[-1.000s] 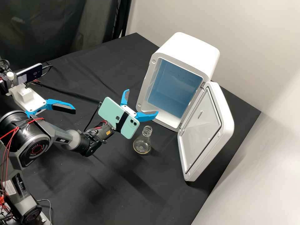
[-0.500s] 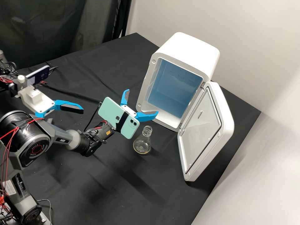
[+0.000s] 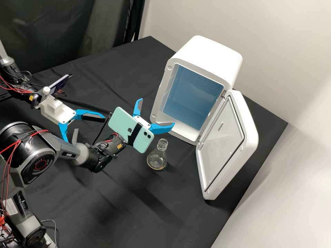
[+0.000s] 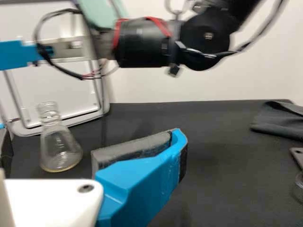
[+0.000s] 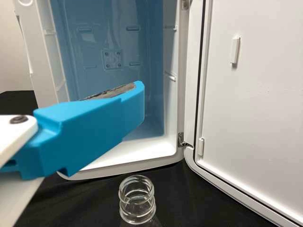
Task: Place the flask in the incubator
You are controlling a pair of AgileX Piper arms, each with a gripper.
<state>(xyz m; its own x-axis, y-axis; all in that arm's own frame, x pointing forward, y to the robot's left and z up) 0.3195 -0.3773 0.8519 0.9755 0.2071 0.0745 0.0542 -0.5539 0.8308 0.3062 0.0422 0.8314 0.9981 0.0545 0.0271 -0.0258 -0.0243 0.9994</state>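
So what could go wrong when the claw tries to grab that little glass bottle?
The flask is smooth glass with a narrow neck, and the right claw hangs open above it, so an off grip might tip it over or let it slip. The incubator has a rim at its opening, and its door stands close by, so the flask could bump either going in.
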